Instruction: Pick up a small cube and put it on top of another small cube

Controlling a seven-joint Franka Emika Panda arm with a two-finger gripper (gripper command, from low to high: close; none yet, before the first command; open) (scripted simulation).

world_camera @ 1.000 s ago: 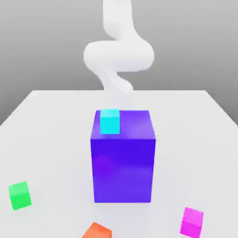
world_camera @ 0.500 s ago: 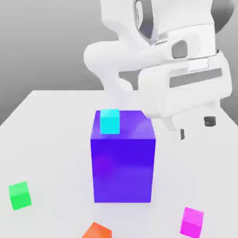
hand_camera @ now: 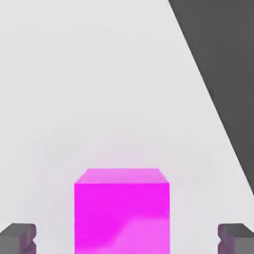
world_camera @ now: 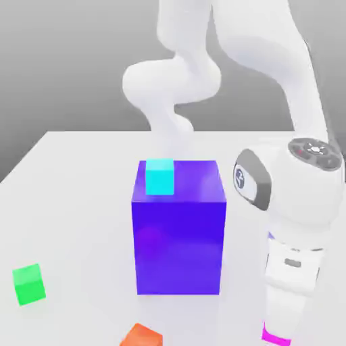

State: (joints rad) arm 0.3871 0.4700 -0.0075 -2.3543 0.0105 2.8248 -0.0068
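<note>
The small magenta cube rests on the white table, between the two dark fingertips of my gripper, which stand wide apart on either side without touching it. My gripper is open. In the exterior view my white hand points down at the front right, and just a sliver of the magenta cube shows under it. A small cyan cube sits on the top left of the big blue-purple block.
A green cube lies at the exterior view's front left and an orange cube at the front middle. The big block stands just left of my hand. The table's edge runs near the magenta cube.
My arm came into view, then swung down at the exterior view's right. The hand now stands over the magenta cube and hides most of it. No cube has moved.
</note>
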